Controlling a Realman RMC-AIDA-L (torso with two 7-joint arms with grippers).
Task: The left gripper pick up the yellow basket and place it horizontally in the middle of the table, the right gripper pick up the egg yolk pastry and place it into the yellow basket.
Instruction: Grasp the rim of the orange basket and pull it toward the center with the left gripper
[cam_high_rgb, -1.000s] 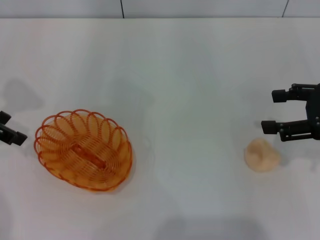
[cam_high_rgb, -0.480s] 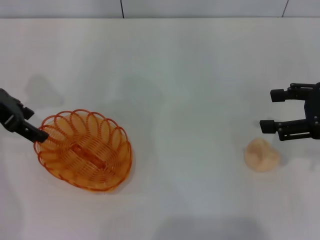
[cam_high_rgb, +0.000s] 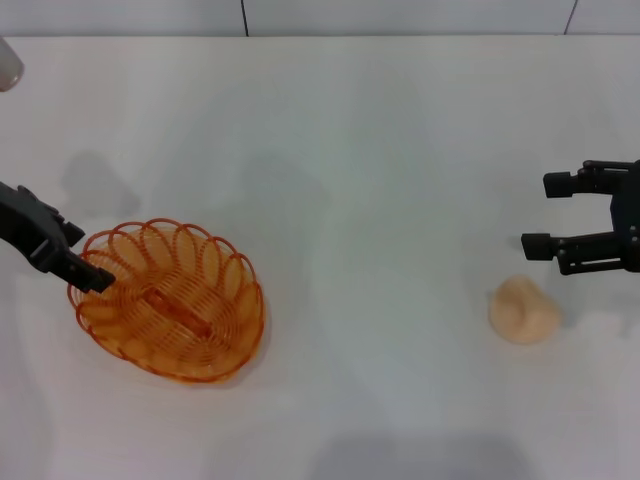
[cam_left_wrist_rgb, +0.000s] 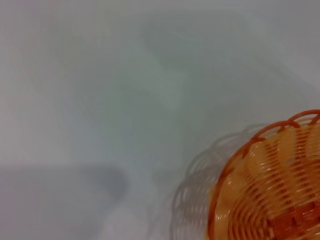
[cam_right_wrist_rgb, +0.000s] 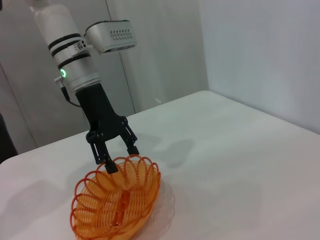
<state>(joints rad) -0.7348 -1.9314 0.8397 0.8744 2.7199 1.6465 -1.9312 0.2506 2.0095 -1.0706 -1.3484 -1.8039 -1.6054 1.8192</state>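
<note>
White table (cam_high_rgb: 380, 150), left claw (cam_right_wrist_rgb: 121, 155) at yellow basket (cam_high_rgb: 170, 300)

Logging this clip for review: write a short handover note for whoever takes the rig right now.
Left gripper: open, fingers straddling the rim at the yellow basket's left end, nothing gripped yet.
Right gripper: open, hovering just behind the egg yolk pastry, not touching it.
Basket sits on the left of the table, tilted diagonally; pastry lies on the right.
Done: nothing placed.
Left: grip the basket, set it level mid-table, then put the pastry in it.
</note>
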